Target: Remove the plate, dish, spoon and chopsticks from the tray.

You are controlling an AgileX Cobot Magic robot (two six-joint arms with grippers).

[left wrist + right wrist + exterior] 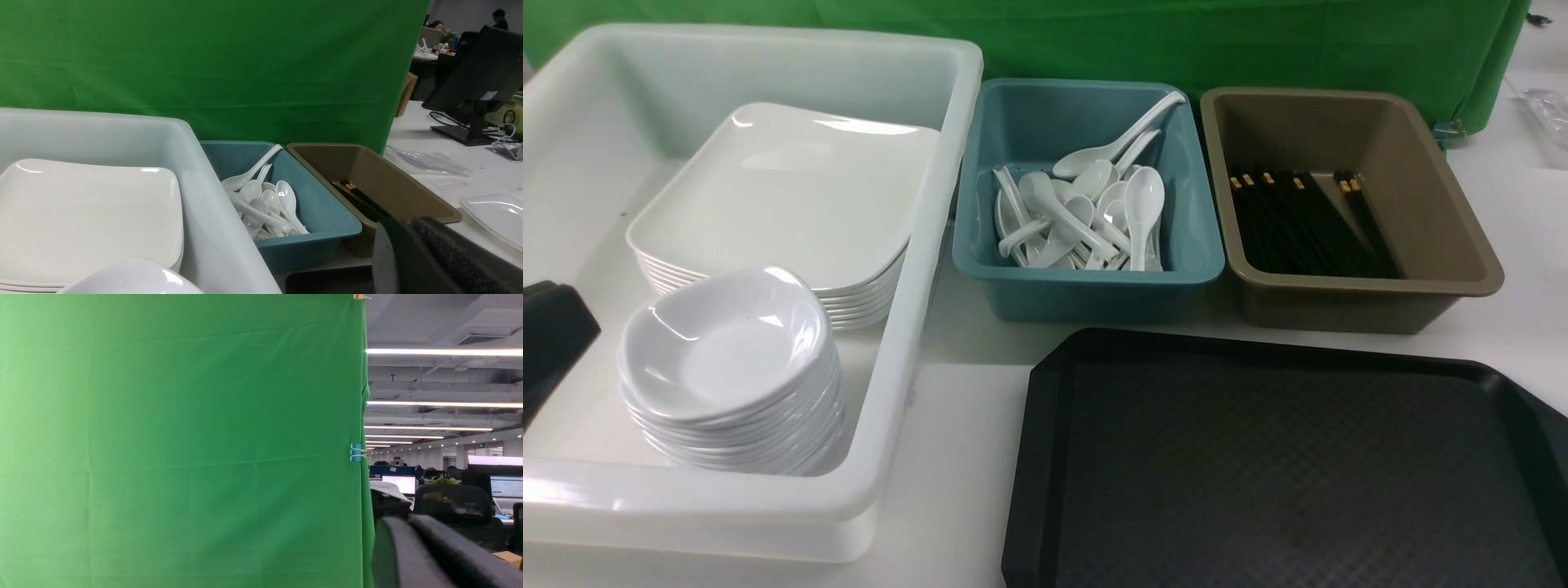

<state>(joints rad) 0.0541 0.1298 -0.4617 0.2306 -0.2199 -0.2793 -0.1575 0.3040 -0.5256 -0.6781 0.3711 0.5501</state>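
Note:
The black tray point(1282, 457) lies front right, and I see nothing on its patterned surface; its corner shows in the left wrist view point(327, 281). The plate tops a stack of white square plates point(784, 196) in the white tub point(915, 310), behind stacked small bowls point(727, 343). Several white spoons point(1094, 212) lie in the teal tub point(1086, 273). Black chopsticks point(1307, 220) lie in the brown tub point(1445, 204). My left gripper point(408, 225) is shut and empty at the white tub's left side point(547, 343). My right gripper point(408, 522) is shut, raised, facing the green curtain.
The three tubs stand in a row along the back, against a green curtain point(1176, 41). A small stack of white plates and a crumpled plastic bag point(425, 161) lie on the white table to the right of the brown tub.

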